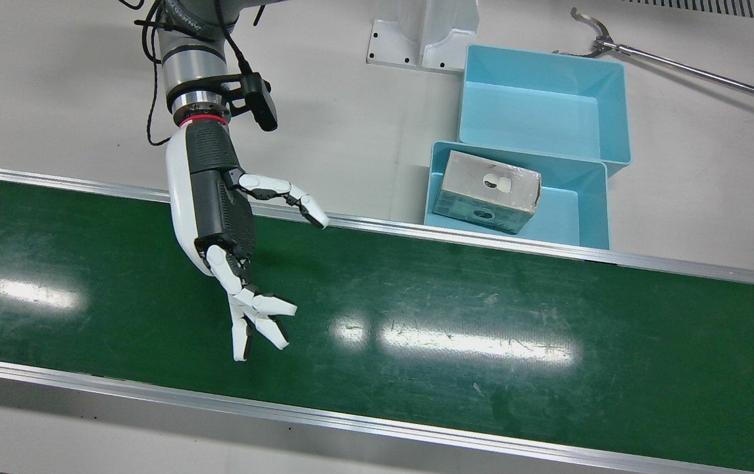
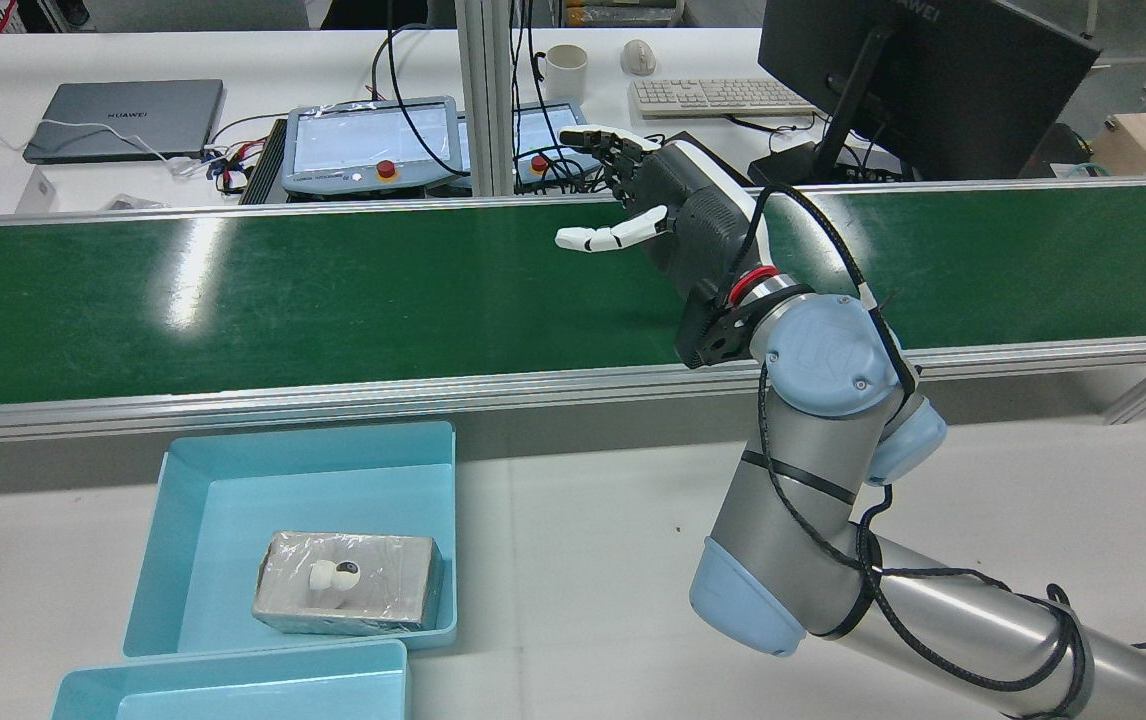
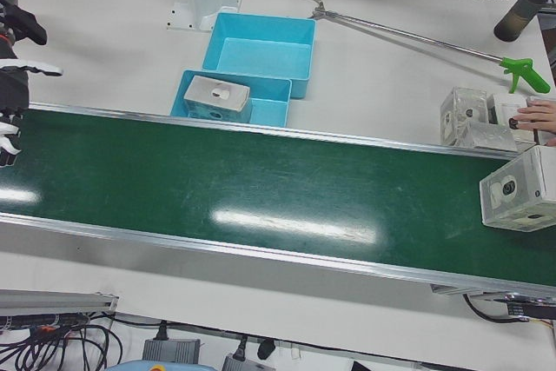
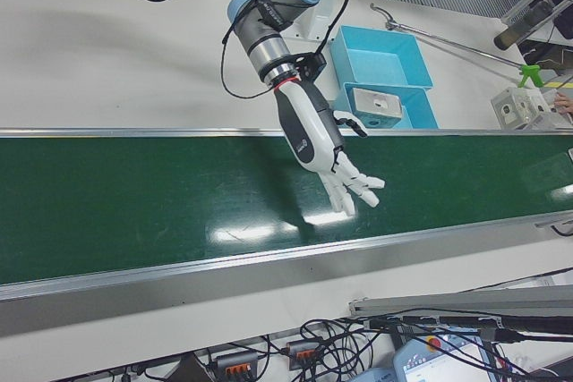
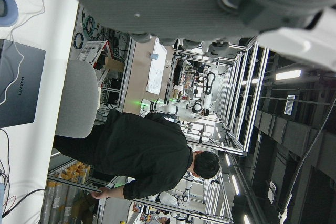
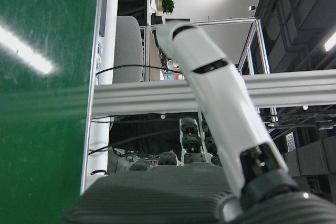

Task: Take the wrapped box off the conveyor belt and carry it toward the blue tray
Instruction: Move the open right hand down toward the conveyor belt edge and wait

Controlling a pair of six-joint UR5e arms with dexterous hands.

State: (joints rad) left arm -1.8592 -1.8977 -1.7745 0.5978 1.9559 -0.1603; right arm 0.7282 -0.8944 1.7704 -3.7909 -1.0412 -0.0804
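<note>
My right hand [image 1: 219,217] hovers over the green conveyor belt [image 1: 482,309], open, fingers spread, holding nothing; it also shows in the rear view [image 2: 673,220] and the right-front view [image 4: 313,136]. One wrapped box [image 3: 519,188] sits at the belt's far end, well away from that hand. Another wrapped box [image 1: 487,191] lies inside the nearer blue tray [image 1: 587,204], beside the belt. A second blue tray [image 1: 548,99] stands behind it. Of my left hand only the dark palm, white thumb and finger knuckles show, in its own view.
A long reacher tool [image 1: 679,66] lies on the table past the trays. More wrapped boxes [image 3: 473,119] stand on the table beside the belt, with a person's hand [image 3: 539,115] on them. A monitor [image 2: 913,70], keyboard and laptop sit across the belt.
</note>
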